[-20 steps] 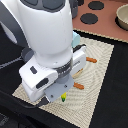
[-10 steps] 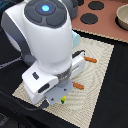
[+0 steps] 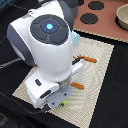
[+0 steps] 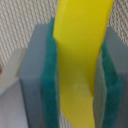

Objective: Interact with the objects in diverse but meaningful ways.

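Note:
In the wrist view my gripper (image 4: 80, 75) is shut on a smooth yellow object (image 4: 82, 45), which stands between the two green pads (image 4: 51, 85) on the grey fingers. In the exterior view the arm's white body (image 3: 50, 50) hangs over the striped mat (image 3: 97, 65) and hides the fingers and most of what they hold. Two orange-handled items (image 3: 89, 60) (image 3: 77, 85) poke out beside the arm, and the held object's small yellow-green end (image 3: 63, 101) shows under the white hand.
A brown toy stove (image 3: 107, 22) with dark round burners stands at the back on the exterior view's right, with a pale pot (image 3: 122, 17) at its edge. Black table surrounds the mat. A cable (image 3: 12, 97) runs along the left.
The arm's upper joints have turned, and its blue-lit cap now faces the camera. The hand stays low over the mat's near corner.

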